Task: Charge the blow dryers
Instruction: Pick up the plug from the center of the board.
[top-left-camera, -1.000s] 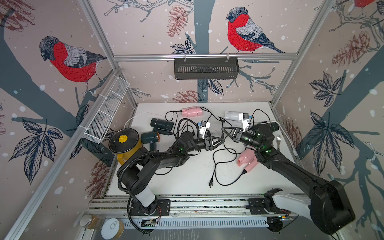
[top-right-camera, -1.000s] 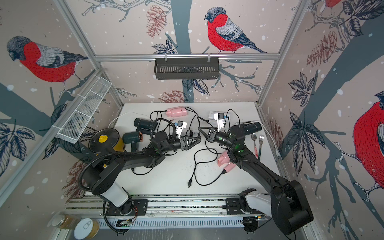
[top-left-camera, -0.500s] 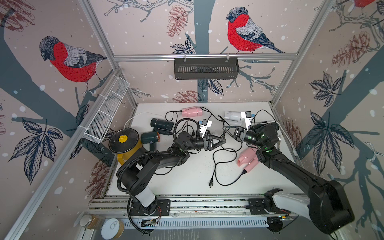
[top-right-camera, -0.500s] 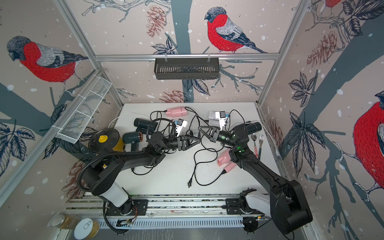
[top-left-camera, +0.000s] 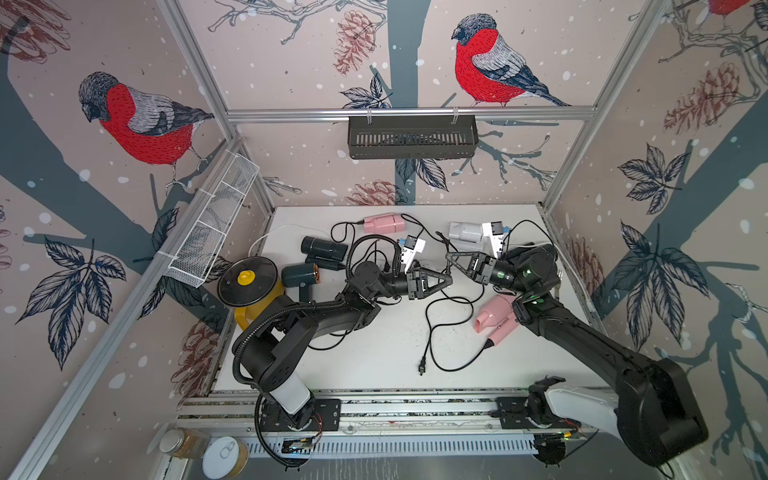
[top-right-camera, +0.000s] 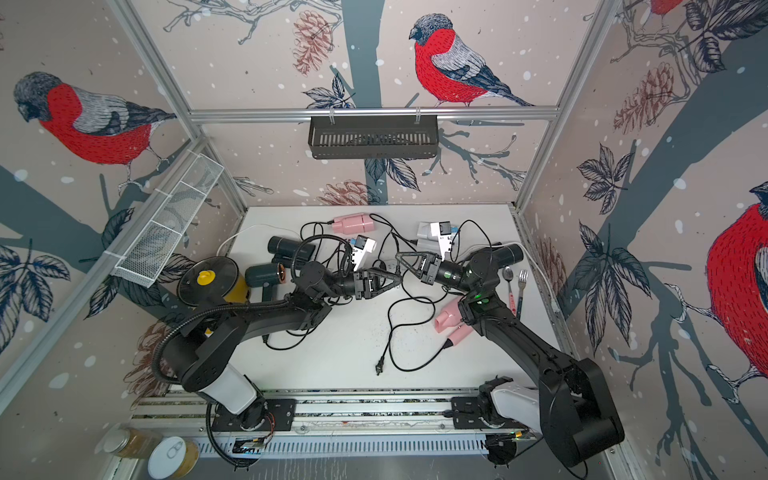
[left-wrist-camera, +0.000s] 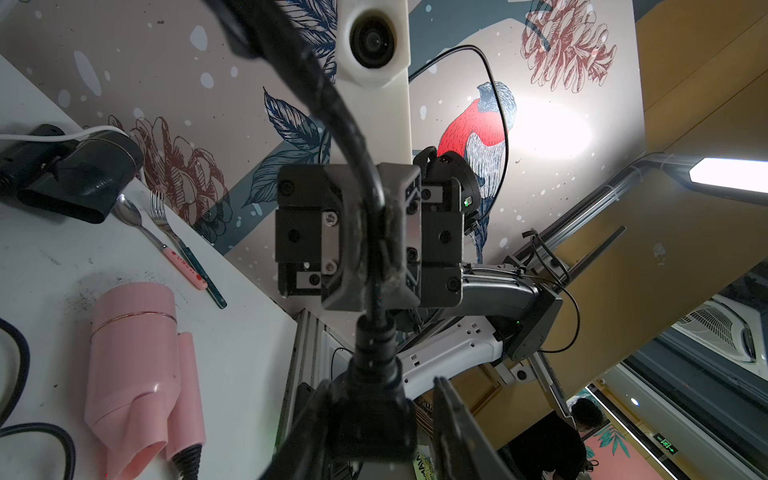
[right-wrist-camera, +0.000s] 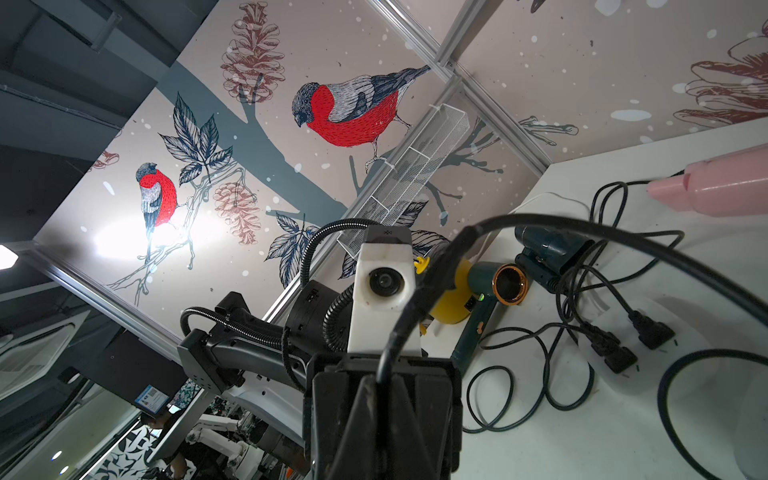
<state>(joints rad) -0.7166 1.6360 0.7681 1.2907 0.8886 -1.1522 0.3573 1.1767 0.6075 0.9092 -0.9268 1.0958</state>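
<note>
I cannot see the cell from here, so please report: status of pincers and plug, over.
Right pincer shut on cord. Left pincer around its plug, grip unclear. Loose cords tangled on table below.

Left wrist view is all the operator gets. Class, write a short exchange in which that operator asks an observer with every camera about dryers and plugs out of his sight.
Operator: I see the right gripper shut on a cord, a pink dryer and a black dryer. Any other dryer?
Observer: Yes. A dark green dryer with a copper nozzle lies beside the yellow pot.
Operator: Is any plug lying free?
Observer: One loose plug lies on the white table near the front edge.
</note>
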